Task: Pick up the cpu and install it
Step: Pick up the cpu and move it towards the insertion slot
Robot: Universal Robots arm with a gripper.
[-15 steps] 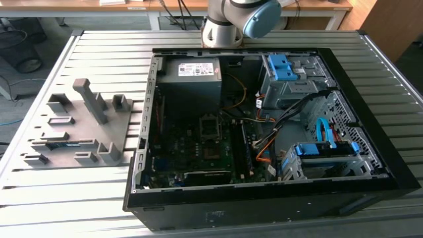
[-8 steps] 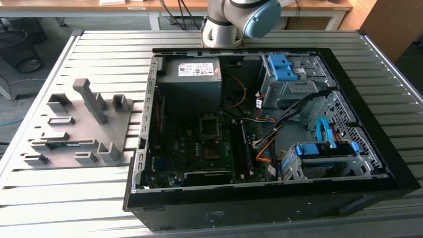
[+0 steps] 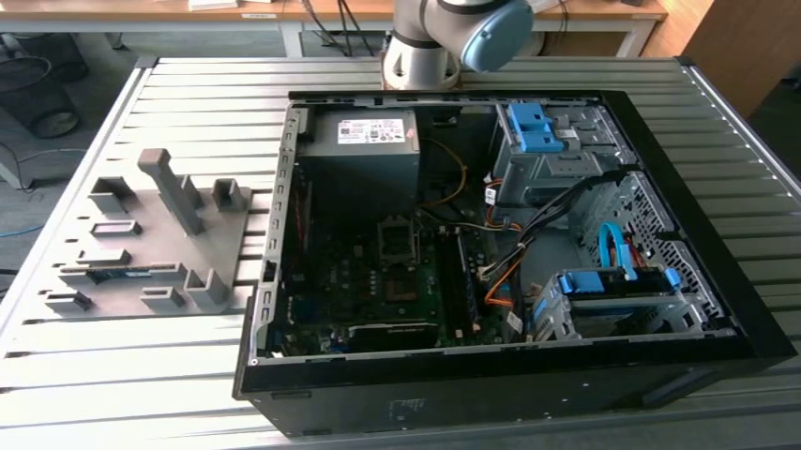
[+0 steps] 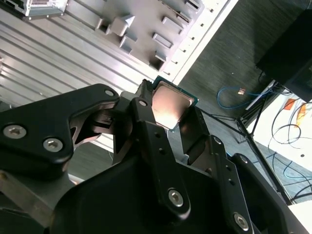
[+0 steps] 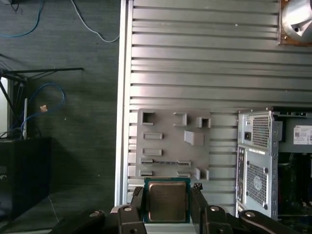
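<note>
In both wrist views the cpu, a small square chip with a silvery face and green rim, sits pinched between the two black fingers of my gripper, which is shut on it. The first wrist view looks down from well above the table, with the chip over the edge of the grey parts holder. In the exterior view the open computer case lies on the table, its motherboard socket near the middle. My arm rises behind the case.
The grey parts holder with upright posts stands on the exterior view's left of the case. A grey power-supply box, blue drive brackets and loose cables crowd the case interior. The slatted metal table ends at a dark floor.
</note>
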